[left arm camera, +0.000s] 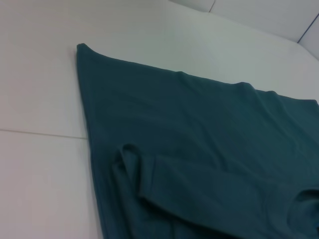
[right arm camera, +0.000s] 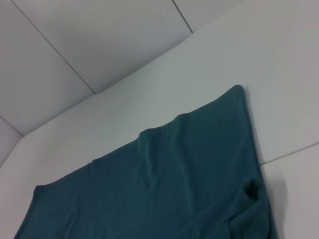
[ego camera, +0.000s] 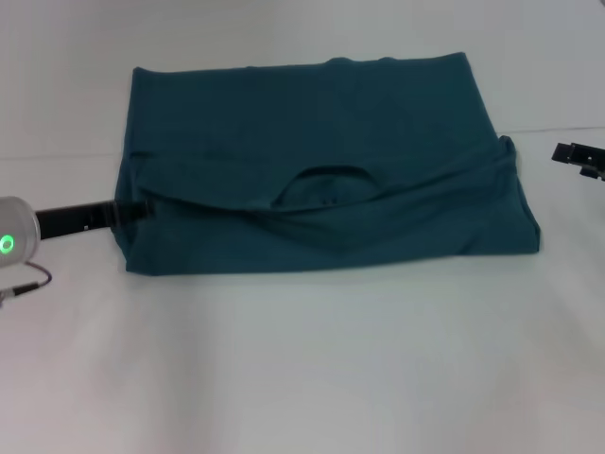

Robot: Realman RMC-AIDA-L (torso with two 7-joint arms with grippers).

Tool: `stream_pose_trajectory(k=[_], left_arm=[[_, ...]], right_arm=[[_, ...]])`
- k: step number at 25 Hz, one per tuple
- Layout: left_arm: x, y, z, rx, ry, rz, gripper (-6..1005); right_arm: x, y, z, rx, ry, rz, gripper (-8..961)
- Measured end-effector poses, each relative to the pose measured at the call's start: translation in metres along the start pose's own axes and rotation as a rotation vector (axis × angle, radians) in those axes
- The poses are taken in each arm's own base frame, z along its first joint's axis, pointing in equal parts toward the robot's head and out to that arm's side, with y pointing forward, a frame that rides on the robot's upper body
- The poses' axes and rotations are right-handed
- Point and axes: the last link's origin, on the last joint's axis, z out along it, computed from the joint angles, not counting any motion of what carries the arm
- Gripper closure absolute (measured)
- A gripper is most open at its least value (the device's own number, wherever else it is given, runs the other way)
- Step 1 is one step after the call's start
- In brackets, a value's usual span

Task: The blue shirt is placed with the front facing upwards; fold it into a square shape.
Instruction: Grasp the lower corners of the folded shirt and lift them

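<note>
The blue shirt (ego camera: 312, 170) lies on a plain white table (ego camera: 302, 369), in the middle of the far half of it, already folded into a broad rectangle with the plain side up. Across its near part runs a folded edge, and there the round neck opening (ego camera: 326, 184) shows as a dark curve. A thin seam line crosses the white surface on both sides of the cloth, and the right wrist view shows pale wall panels with dark joints behind the table. The left gripper (ego camera: 132, 210) is at the left edge of the shirt, on the level of the fold, and its dark tip touches the cloth there or goes under it; the fingers are hidden, so it is not possible to tell if they are closed on the fabric. A green light glows on the left arm. The right gripper (ego camera: 579, 157) hangs near the right edge of the shirt, apart from it, and its opening cannot be told. No print or label can be read.
</note>
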Motion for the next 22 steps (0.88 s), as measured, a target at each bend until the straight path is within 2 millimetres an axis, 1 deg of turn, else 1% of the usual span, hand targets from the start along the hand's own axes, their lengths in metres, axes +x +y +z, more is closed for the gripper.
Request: stream_pose_trajectory(k=[3, 6, 12, 18, 22], left_arm=[[-0.007, 0.000, 0.000, 0.014, -0.028, 0.021, 349], [-0.016, 0.002, 0.004, 0.025, -0.072, 0.042, 308], [-0.028, 0.003, 0.011, 0.050, -0.116, 0.056, 296], [-0.032, 0.000, 0.018, 0.078, -0.114, 0.060, 295], [-0.032, 0.001, 0.024, 0.079, -0.127, 0.074, 295]], right_arm=[[0.001, -0.001, -0.001, 0.001, 0.001, 0.002, 279], [0.002, 0.000, 0.000, 0.000, 0.005, -0.001, 279], [0.001, 0.002, 0.003, -0.006, 0.010, -0.004, 280], [0.002, 0.002, 0.004, -0.003, 0.012, -0.005, 281], [0.002, 0.002, 0.004, -0.002, 0.014, -0.005, 281]])
